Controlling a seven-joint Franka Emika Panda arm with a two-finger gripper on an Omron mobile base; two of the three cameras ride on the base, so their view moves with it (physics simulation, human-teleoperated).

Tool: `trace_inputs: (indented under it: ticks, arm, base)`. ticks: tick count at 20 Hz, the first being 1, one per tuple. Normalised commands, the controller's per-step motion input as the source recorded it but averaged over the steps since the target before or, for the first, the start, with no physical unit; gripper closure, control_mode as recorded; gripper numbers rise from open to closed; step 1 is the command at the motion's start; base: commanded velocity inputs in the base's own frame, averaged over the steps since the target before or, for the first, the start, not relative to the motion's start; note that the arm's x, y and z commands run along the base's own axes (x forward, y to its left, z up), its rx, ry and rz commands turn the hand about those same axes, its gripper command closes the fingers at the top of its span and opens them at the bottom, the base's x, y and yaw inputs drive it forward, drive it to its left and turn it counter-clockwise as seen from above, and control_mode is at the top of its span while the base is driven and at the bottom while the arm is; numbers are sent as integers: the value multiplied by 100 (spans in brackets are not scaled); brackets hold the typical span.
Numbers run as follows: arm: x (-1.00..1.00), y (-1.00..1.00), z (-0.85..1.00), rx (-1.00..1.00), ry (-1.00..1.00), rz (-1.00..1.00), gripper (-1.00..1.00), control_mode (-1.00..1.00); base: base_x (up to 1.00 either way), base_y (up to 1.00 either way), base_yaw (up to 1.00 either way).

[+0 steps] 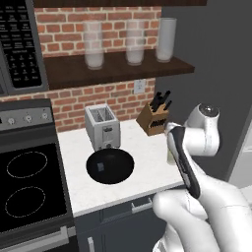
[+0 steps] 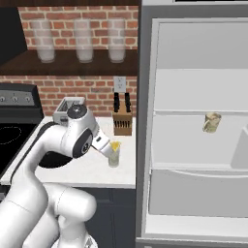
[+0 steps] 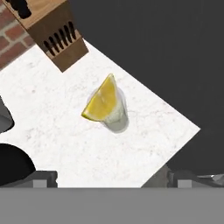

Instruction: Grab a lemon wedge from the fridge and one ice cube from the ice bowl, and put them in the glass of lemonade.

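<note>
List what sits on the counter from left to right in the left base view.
Black bowl with an ice cube → toaster → knife block.

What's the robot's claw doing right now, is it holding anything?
Gripper: open and holding nothing; it hangs above the glass of lemonade, where the lemon wedge already sits.

Your arm [image 2: 53, 145] is glossy white, built of rounded, bulbous segments. You can see dark grey caps at its joints [image 2: 77, 112] and a black strip along one link [image 1: 184, 165]. Behind the jaws, the wrist is white.
</note>
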Motion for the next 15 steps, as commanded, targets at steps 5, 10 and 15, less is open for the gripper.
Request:
trace_inputs:
  ticks: [5,10,15]
  arm:
    - [-77,43,85,-5,-4,18,-100,-100]
    - [-71,27,67,0,6,20,-100,-100]
    - [-58,2,89,-2,20,23,-100,-100]
  base:
    - [0,0,0]
    - [0,0,0]
    - [0,0,0]
